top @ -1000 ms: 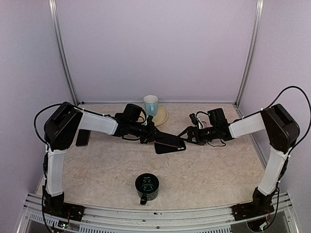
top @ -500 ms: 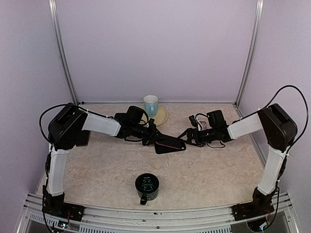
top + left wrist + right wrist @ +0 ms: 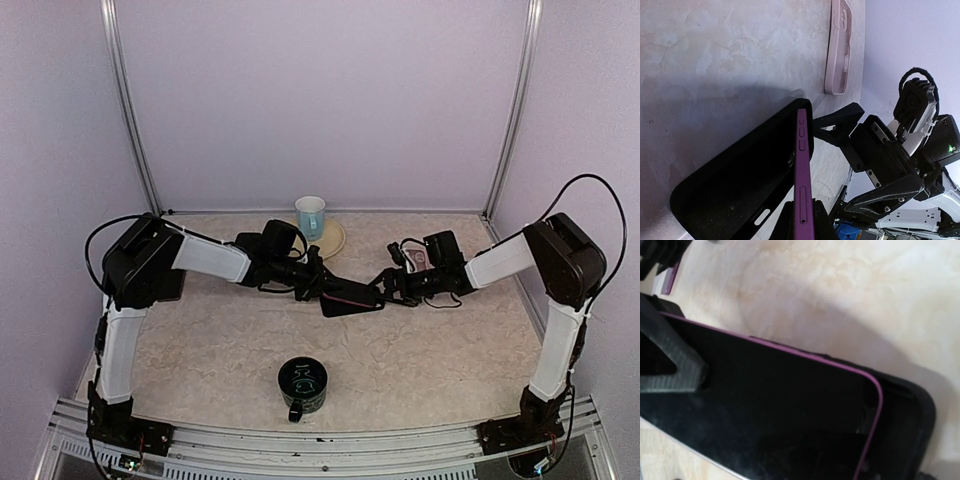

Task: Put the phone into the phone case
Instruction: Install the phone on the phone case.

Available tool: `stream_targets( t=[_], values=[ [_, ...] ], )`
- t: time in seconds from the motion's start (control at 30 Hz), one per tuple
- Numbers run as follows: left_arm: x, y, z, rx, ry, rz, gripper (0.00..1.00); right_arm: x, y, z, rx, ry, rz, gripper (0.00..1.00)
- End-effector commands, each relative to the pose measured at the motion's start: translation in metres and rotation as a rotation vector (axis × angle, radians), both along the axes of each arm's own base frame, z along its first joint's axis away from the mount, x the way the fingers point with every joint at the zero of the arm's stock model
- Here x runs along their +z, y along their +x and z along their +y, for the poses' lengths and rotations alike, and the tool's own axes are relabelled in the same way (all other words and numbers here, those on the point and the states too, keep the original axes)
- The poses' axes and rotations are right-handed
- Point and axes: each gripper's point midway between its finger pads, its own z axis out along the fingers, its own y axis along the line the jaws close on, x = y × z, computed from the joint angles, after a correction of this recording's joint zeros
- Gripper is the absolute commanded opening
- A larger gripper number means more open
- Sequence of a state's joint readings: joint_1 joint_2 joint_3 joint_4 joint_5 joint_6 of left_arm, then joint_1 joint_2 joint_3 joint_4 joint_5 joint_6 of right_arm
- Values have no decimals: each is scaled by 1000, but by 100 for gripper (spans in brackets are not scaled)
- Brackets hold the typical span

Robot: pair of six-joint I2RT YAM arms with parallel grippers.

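My left gripper (image 3: 318,287) is shut on a purple-edged phone (image 3: 347,296) and holds it by one end just above the table's middle. In the left wrist view the phone (image 3: 801,170) sits edge-on between the fingers (image 3: 785,222). Its far end is tucked against the rim of the black phone case (image 3: 735,190). In the right wrist view the phone's dark screen (image 3: 765,410) lies over the case (image 3: 920,410), its corner inside the case's end. My right gripper (image 3: 388,289) is open at the phone's far end, my left gripper's finger (image 3: 670,365) lying over the screen.
A pink phone case (image 3: 837,45) lies on the table beyond the black one, near the right arm (image 3: 418,258). A pale mug (image 3: 311,214) stands on a yellow plate (image 3: 333,242) at the back. A dark green mug (image 3: 302,384) sits near the front.
The right gripper has come down slightly at the phone's far end. The left gripper has come down slightly with the phone still held. Both jaws are unchanged.
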State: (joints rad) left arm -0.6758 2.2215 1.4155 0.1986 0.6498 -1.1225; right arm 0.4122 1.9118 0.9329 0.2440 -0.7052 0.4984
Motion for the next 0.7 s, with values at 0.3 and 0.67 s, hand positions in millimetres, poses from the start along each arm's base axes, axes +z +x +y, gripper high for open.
stream_targets(
  t=[0.3,0.67],
  values=[
    [9,4,-17,-25,-69,-28,0,-6,-9,11,36,40,20,100],
    [-1,2,-19,-18,-63,-8,0,-4,-19,28,76,59,29,100]
  ],
)
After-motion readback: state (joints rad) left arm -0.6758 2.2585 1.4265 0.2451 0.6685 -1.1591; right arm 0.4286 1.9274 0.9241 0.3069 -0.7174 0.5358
